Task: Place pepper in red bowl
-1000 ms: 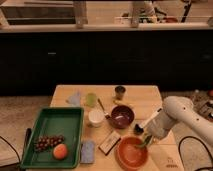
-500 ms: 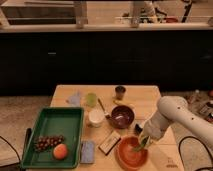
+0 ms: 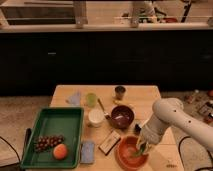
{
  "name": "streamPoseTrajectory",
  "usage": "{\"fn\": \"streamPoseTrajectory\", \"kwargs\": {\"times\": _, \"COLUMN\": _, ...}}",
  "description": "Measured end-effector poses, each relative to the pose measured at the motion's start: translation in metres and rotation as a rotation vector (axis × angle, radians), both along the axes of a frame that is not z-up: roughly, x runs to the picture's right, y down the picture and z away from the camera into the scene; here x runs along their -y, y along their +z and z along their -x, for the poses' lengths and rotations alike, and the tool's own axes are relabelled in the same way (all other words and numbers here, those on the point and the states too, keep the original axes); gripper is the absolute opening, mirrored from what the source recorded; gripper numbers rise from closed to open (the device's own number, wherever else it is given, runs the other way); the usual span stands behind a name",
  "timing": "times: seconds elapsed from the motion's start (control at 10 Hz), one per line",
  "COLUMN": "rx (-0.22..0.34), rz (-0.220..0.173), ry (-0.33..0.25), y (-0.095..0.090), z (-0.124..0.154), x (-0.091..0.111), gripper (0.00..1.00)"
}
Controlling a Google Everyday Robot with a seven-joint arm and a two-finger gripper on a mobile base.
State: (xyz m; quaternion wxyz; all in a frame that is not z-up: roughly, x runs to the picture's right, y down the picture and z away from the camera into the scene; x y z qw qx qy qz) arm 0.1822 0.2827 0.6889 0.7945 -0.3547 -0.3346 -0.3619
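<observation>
The red bowl stands at the front right of the wooden table, wide and orange-red. My gripper hangs over its right side, at the end of the white arm that comes in from the right. A small green shape, the pepper, shows just under the gripper inside the bowl's right half. I cannot tell whether it is still held or lying in the bowl.
A smaller dark maroon bowl stands just behind the red one. A green tray on the left holds grapes and an orange fruit. A white cup, a green cup, a dark cup and two flat packets lie mid-table.
The arm has swung left, bringing the gripper and the pepper from the bowl's right rim to over the inside of the bowl.
</observation>
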Motion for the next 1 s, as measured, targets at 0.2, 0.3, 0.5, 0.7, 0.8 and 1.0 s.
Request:
{"fn": "streamPoseTrajectory", "kwargs": {"times": 0.2, "rx": 0.03, "rz": 0.01, "ry": -0.033, "y": -0.007, "z": 0.009, "x": -0.005, "gripper": 0.0}}
{"fn": "streamPoseTrajectory", "kwargs": {"times": 0.3, "rx": 0.047, "rz": 0.017, "ry": -0.047, "y": -0.01, "z": 0.014, "x": -0.009, "gripper": 0.0}}
{"fn": "streamPoseTrajectory", "kwargs": {"times": 0.5, "rx": 0.079, "rz": 0.029, "ry": -0.071, "y": -0.015, "z": 0.021, "x": -0.013, "gripper": 0.0}}
{"fn": "streamPoseTrajectory", "kwargs": {"times": 0.7, "rx": 0.101, "rz": 0.043, "ry": -0.095, "y": -0.015, "z": 0.028, "x": -0.015, "gripper": 0.0}}
{"fn": "streamPoseTrajectory", "kwargs": {"times": 0.8, "rx": 0.11, "rz": 0.05, "ry": -0.109, "y": -0.015, "z": 0.032, "x": -0.015, "gripper": 0.0}}
{"fn": "streamPoseTrajectory", "kwargs": {"times": 1.0, "rx": 0.124, "rz": 0.062, "ry": -0.14, "y": -0.013, "z": 0.038, "x": -0.013, "gripper": 0.0}}
